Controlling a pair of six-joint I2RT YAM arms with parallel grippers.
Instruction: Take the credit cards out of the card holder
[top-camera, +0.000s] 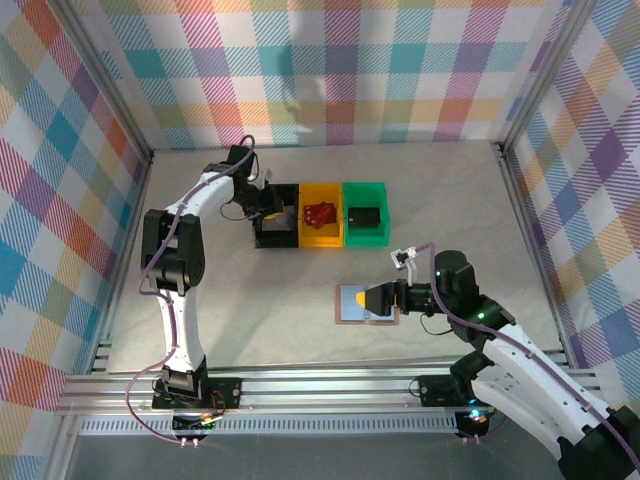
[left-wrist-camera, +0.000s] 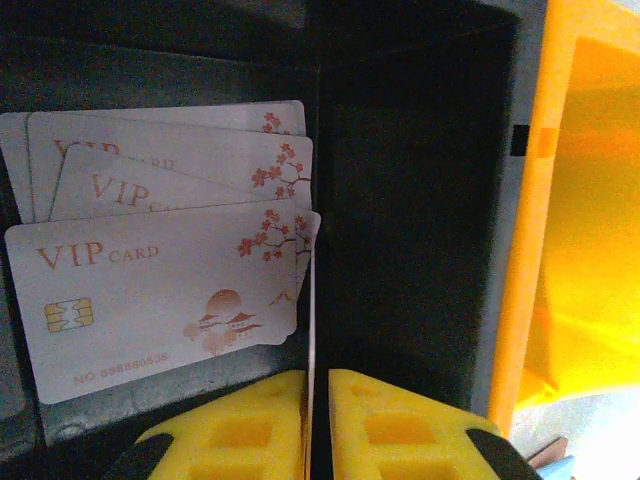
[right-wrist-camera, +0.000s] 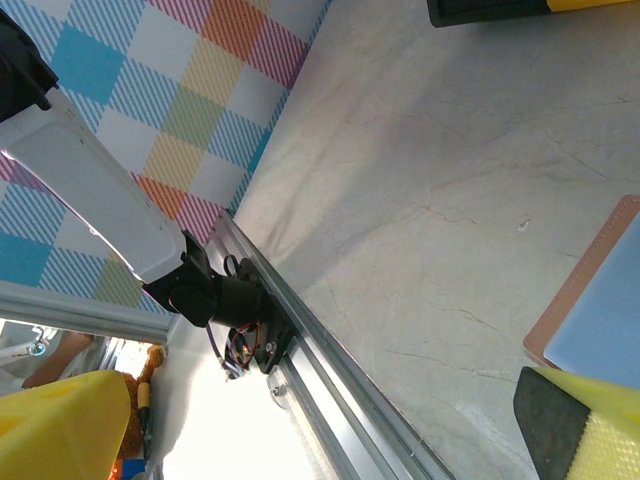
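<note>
Grey, faintly veined tabletop (top-camera: 450, 250) spans the top external view, enclosed by pastel plaid walls (top-camera: 330, 70), with an aluminium rail (top-camera: 330, 385) along the near edge. We note three rectangular plastic bins in a touching row: a black bin (top-camera: 278, 237), a yellow bin (top-camera: 322, 240) holding a crumpled red item (top-camera: 321, 214), and a green bin (top-camera: 365, 190) holding a small black item (top-camera: 362, 214). The left gripper (top-camera: 270, 213) reaches into the black bin. The card holder (top-camera: 350, 303) lies spread flat near mid-table, a tan border around pale blue panels, with the right gripper (top-camera: 383, 300) over its right end. From the left wrist, we see the credit cards (left-wrist-camera: 160, 290) fanned inside the black bin (left-wrist-camera: 400, 200): glossy white, printed "VIP CARD" with blossom motifs. The ribbed yellow fingers (left-wrist-camera: 240, 420) stand nearly together with a thin pale line in the slit; we cannot tell whether they grip anything. From the right wrist, the yellow fingers (right-wrist-camera: 60, 425) stand wide apart, holding nothing, above the card holder (right-wrist-camera: 600, 300).
</note>
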